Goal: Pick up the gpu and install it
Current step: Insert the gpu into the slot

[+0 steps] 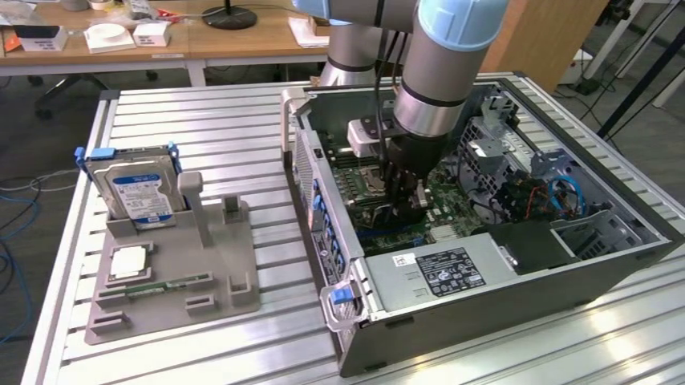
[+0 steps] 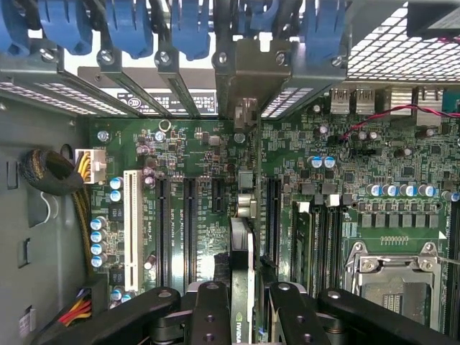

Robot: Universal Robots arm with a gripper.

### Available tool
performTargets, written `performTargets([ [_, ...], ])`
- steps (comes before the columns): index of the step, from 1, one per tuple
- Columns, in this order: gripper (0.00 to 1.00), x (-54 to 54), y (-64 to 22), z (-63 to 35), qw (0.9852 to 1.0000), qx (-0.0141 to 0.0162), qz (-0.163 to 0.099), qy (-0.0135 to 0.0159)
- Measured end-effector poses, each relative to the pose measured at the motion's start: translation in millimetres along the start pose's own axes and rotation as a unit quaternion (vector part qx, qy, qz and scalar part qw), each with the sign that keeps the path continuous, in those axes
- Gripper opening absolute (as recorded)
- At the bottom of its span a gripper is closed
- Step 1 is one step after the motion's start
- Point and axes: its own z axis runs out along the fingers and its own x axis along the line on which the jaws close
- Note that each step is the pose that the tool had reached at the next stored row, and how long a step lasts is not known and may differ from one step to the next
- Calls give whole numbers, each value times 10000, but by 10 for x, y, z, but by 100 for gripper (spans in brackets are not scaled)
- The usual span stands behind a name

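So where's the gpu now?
In the wrist view, the gpu sits edge-on in the gripper, over the motherboard inside the case.

A slatted aluminium work table fills the foreground, bright glare on its near slats; behind it stand wooden desks bearing small white boxes and a black round lamp base; grey floor lies beneath, with blue cables trailing at the exterior view's left.
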Motion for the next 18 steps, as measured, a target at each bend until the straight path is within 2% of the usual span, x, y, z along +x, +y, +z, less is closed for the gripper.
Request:
performTargets([
  [11,26,0,0,4,10000,0,0,0],
  [18,26,2,-1,47,10000,0,-1,2],
])
